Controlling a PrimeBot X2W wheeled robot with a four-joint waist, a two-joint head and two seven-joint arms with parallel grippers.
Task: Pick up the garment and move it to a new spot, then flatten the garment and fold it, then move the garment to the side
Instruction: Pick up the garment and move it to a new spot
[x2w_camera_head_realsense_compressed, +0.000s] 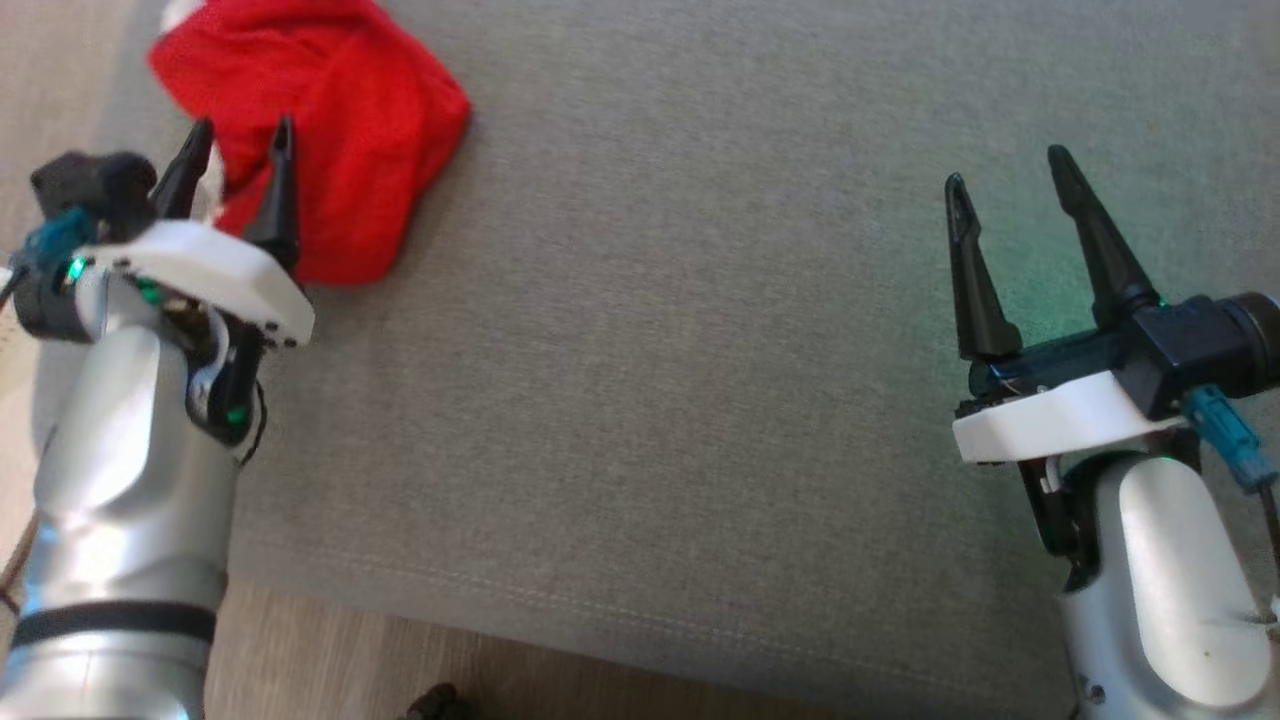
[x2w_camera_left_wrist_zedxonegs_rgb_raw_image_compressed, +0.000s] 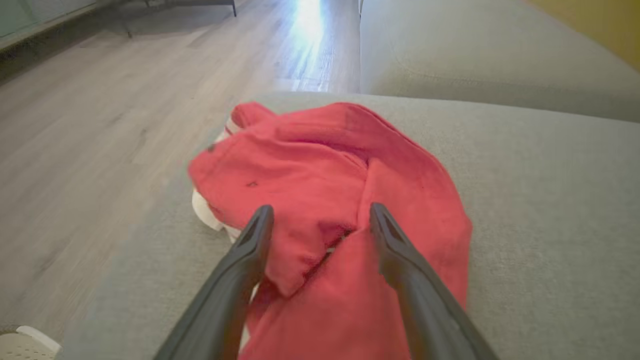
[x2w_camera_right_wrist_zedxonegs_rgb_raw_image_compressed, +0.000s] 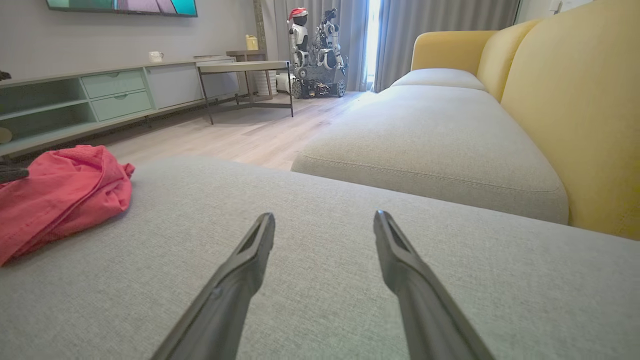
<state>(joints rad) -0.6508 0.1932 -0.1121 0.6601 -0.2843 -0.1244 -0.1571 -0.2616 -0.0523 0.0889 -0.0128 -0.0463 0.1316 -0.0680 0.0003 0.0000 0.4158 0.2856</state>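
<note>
The garment (x2w_camera_head_realsense_compressed: 340, 110) lies crumpled in a loose heap at the far left corner of the grey sofa cushion (x2w_camera_head_realsense_compressed: 700, 350), close to the edge over the wood floor (x2w_camera_left_wrist_zedxonegs_rgb_raw_image_compressed: 100, 125). It is red fabric folded over itself, with a white striped panel showing at its left side (print not visible). The left gripper (x2w_camera_head_realsense_compressed: 245, 125) is positioned over the near part of the heap, fingers spread wide, nothing clamped between them. The right gripper (x2w_camera_head_realsense_compressed: 1006, 168) is over bare cushion, well apart from the garment, also wide and empty.
</note>
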